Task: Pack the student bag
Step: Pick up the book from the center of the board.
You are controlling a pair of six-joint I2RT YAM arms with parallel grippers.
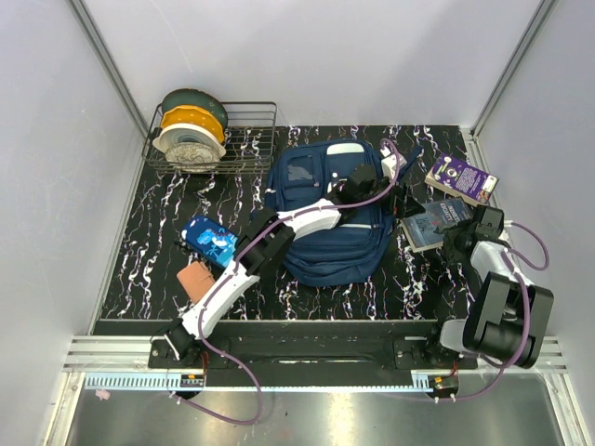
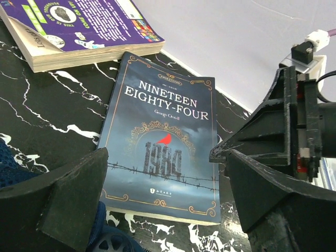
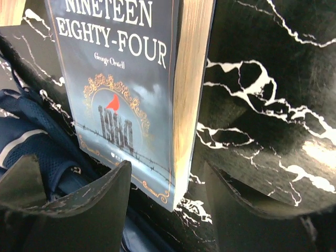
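The book (image 3: 126, 79) is straddled at one corner by the right gripper (image 3: 168, 194), spread like the left gripper (image 2: 157, 157); twisting loose is risked.

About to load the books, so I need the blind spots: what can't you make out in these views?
- Backpack opening: top view, left arm lies across it, so open or zipped is unclear.
- Purple book title: left wrist view, cut off by the top edge; too small in top view.
- Pinkish item by the blue pouch: top view, too small to identify.
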